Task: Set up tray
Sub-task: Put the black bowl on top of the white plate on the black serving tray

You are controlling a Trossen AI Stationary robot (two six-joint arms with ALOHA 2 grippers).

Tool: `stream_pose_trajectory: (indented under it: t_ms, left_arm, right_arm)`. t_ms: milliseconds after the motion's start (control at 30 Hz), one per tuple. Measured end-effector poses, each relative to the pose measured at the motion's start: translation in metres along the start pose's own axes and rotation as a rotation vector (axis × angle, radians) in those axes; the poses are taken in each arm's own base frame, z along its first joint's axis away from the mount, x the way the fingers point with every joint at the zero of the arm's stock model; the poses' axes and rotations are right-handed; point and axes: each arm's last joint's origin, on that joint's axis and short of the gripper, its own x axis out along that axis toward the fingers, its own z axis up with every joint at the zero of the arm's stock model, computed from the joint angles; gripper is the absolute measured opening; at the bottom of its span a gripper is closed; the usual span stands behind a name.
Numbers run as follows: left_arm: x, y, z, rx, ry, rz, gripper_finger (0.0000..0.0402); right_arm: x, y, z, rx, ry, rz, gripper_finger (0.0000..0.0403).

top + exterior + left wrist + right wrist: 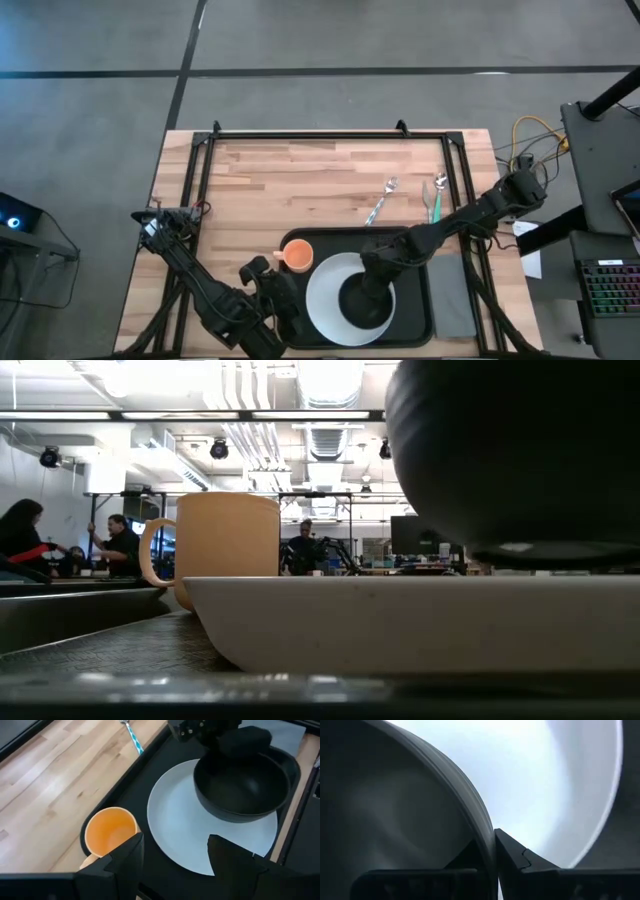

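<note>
The black tray (420, 245) lies at the table's near edge. On it sit a white plate (325, 300) (180, 830) and an orange cup (297, 255) (110, 831), which stands upright on the tray's left part. My right gripper (373, 280) (492, 837) is shut on a black bowl (365, 300) (242, 785) (520, 450) over the plate. My left gripper (275, 292) (175, 857) is open and hovers at the tray's near-left corner, between cup and plate, touching nothing. My right gripper pinches the bowl's rim (482, 832) on its far side, one finger (467, 857) inside the bowl and the other finger (517, 855) outside. The fingers come from above, slanting down from the far right. In the low view the bowl's base (540, 555) hangs just above the plate's rim (420, 590).
A spoon (382, 203) and a fork (437, 197) lie on the wood beyond the tray's far-right corner. A narrow grey napkin (455, 295) lies right of the tray. A black frame (330, 135) borders the table. People sit in the room behind.
</note>
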Motion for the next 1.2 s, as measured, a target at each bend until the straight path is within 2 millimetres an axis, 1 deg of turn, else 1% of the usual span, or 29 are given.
stream_pose_trajectory:
  t_ms: [200, 367, 533, 767, 867, 1100, 1200]
  left_arm:
    - [0.0061, -0.0026, -0.005, -0.002, -0.001, -0.002, 0.0199]
    - [0.0074, -0.0031, -0.0061, -0.002, 0.0, -0.001, 0.0199]
    - [0.0074, -0.003, -0.0061, -0.001, 0.0, -0.001, 0.0199]
    - [0.0074, -0.003, -0.0061, 0.004, 0.0, 0.0, 0.0199]
    - [0.0074, -0.003, -0.0061, 0.008, 0.0, 0.0, 0.0199]
    - [0.0074, -0.003, -0.0061, 0.009, 0.0, 0.0, 0.0199]
    - [0.0074, -0.0029, -0.0061, 0.009, 0.0, 0.0, 0.0199]
  right_arm:
    - [0.0, 0.0014, 0.0006, 0.014, -0.007, 0.014, 0.0013]
    - [0.0, 0.0016, 0.0009, 0.014, -0.015, 0.014, 0.0013]
    - [-0.0003, 0.0026, 0.0043, 0.048, -0.094, 0.007, 0.0013]
    - [-0.0004, 0.001, 0.0077, 0.053, -0.141, -0.013, 0.0018]
    - [-0.0003, 0.001, 0.0076, 0.044, -0.142, -0.015, 0.0043]
    - [-0.0003, 0.0012, 0.008, 0.048, -0.15, -0.013, 0.0131]
    - [-0.0018, 0.0011, 0.0085, 0.044, -0.173, -0.02, 0.0157]
